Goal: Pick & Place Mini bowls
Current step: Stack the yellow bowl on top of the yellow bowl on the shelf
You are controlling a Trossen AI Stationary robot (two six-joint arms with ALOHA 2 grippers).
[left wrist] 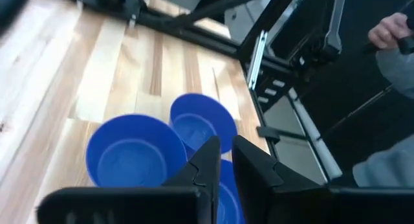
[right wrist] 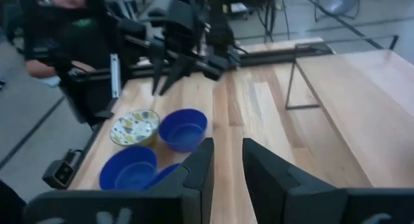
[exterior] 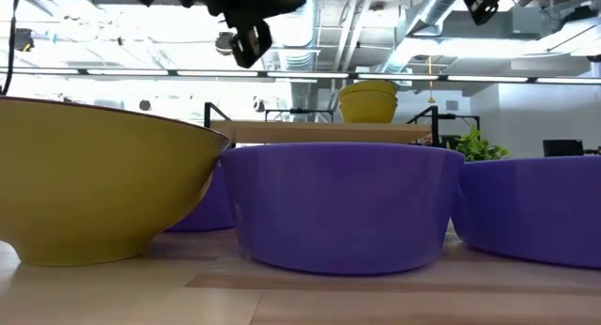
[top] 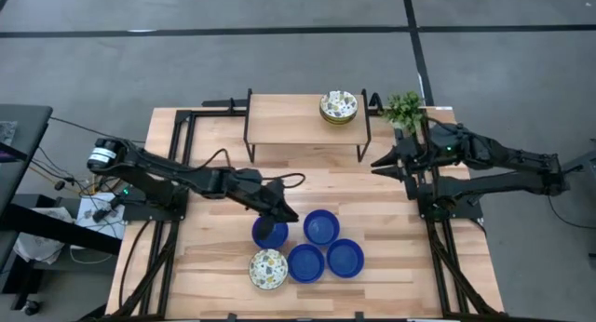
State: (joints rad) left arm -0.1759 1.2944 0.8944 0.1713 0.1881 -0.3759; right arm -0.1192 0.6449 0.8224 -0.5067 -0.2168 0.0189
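High view shows my left gripper [top: 282, 213] over the cluster of bowls at the front of the counter [top: 214, 266], right above the leftmost blue bowl [top: 270, 234]; three more blue bowls sit just beside it, one behind-right [top: 321, 227], one front [top: 305, 263], one far right [top: 345, 258]; a patterned bowl [top: 267, 270] sits at the front-left, touching or nearly touching its blue neighbours; a stack of patterned bowls [top: 339, 107] already stands on the raised shelf [top: 298, 122] at the back, so I judge the patterned ones are mostly placed, blue ones plus one patterned left to go.

Left jaws are narrow, nearly closed, w/ only a slim gap in the left wrist view; nothing between them; high view has them hanging clear above the bowl rims, so no grip yet. Right gripper [top: 386, 162] waits near the shelf's right end by the small plant [top: 404, 108]; its jaws stand a bit apart, holding nothing.

Step in hand, as I read it: approach for the next pick, prob. that leftmost blue bowl. Next move calls for spreading the left jaws first, then coming down so one finger goes inside the rim, one outside; bowls are packed tight, so the outer finger needs the free side, not the side toward neighbours; then lift straight, carry to the shelf.
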